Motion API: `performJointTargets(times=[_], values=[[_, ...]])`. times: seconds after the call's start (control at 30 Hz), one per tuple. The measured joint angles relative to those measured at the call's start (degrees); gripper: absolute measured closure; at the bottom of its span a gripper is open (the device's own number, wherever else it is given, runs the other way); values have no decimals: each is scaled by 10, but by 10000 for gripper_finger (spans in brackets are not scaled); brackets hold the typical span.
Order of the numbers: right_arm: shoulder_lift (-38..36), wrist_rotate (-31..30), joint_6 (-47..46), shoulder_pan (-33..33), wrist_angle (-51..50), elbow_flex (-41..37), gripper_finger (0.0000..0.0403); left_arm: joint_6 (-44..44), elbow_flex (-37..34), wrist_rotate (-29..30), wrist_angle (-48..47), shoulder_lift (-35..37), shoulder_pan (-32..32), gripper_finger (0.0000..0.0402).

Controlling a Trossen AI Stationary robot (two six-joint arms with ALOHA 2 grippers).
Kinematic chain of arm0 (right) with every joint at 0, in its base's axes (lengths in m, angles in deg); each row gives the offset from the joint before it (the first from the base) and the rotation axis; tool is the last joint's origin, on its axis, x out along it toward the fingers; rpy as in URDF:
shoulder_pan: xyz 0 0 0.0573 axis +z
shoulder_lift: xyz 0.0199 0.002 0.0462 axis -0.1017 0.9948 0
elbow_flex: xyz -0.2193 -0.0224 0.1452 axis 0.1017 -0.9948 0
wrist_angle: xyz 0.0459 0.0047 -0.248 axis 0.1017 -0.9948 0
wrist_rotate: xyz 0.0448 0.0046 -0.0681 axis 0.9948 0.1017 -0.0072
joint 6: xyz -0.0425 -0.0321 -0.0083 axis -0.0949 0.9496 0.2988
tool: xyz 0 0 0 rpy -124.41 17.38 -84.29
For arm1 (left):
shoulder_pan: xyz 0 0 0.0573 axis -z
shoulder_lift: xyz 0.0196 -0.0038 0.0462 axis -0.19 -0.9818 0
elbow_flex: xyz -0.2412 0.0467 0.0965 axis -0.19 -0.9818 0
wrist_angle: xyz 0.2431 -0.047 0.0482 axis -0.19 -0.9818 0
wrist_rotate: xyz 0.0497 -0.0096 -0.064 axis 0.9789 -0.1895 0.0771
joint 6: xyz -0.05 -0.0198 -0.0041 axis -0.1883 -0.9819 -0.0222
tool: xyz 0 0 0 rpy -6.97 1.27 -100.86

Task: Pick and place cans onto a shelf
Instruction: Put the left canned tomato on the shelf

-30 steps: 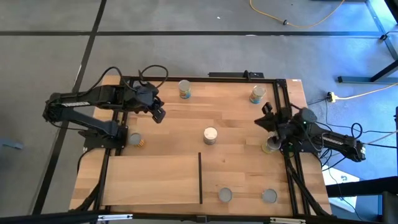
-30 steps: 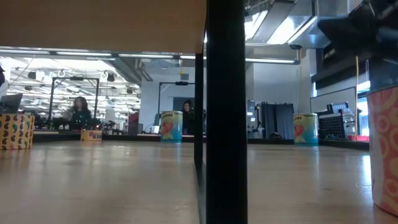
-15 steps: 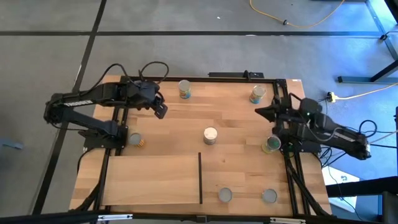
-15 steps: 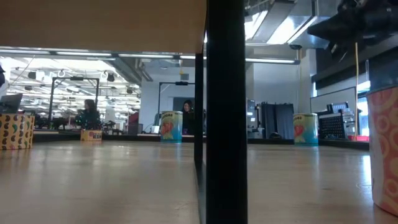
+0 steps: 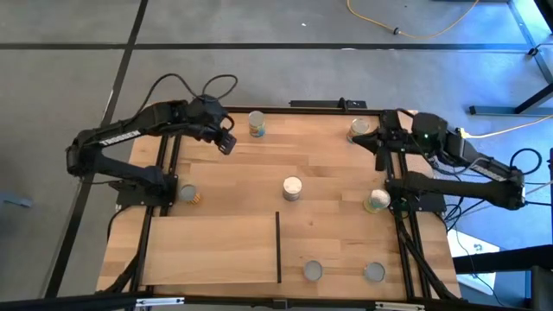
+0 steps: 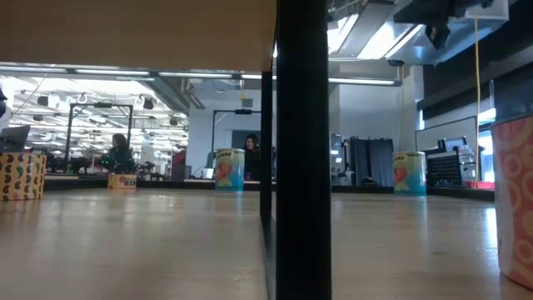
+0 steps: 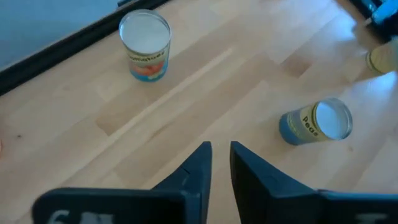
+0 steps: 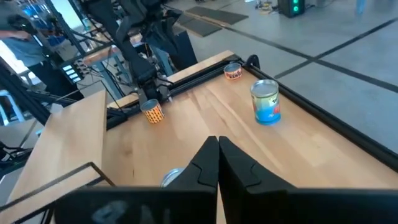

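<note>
Several cans stand upright on the planked table: one (image 5: 257,125) at the far edge, one (image 5: 359,131) far right, one (image 5: 292,187) in the middle, one (image 5: 377,200) at the right edge, one (image 5: 187,194) at the left edge, two (image 5: 312,271) near the front. The shelf (image 5: 207,250) is the pale panel at the near left, edged by a black strip. My left gripper (image 5: 226,145) hovers left of the far can (image 7: 144,45), its fingers (image 7: 221,165) a narrow gap apart and empty. My right gripper (image 5: 380,149) is raised beside the far-right can, shut (image 8: 217,155) and empty.
A black metal frame (image 5: 276,108) runs along the table's far edge and down both sides by the arm bases. In the low view a black post (image 6: 301,150) stands in front, under the shelf's panel (image 6: 133,33). People show in the room beyond the table.
My right gripper has risen from beside the can at the right edge and gone toward the far edge, tipping from pointing down to nearly level. My left gripper has swung a little toward the far edge and the far can. No can has moved.
</note>
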Motion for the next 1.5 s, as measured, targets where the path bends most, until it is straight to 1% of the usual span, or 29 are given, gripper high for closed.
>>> performJointTargets(times=[0.13,0.2,0.27,0.43,0.53,0.63,0.7,0.77,0.83,0.93,1.2,1.33,1.5], values=[[47,0,0,0,-9,48,400,34,0,-20,16,-28,-23,330],[68,0,-2,0,-9,71,400,55,1,-27,40,-40,-33,329],[90,0,-2,0,-9,93,400,60,17,-35,46,-58,-49,329],[140,0,-1,0,-18,145,400,125,107,-31,34,-116,-80,331],[166,-1,-2,0,-37,173,400,147,171,-32,22,-165,-91,332],[189,-2,-3,0,-54,198,399,145,233,-33,-28,-215,-107,332],[204,-2,-3,0,-69,215,399,109,269,-33,-63,-251,-111,332],[215,-2,-3,0,-76,225,399,67,290,-33,-99,-282,-112,332],[223,-2,-1,0,-76,231,399,67,297,-34,-102,-306,-112,332],[230,-2,-1,0,-76,234,399,140,297,-45,-101,-336,-106,332],[232,-1,6,0,-77,234,399,318,297,-40,-94,-400,-87,332],[232,-1,15,0,-76,234,399,400,297,-25,-94,-418,-85,332],[232,0,33,0,-75,234,399,499,293,-25,-88,-424,-85,332]])
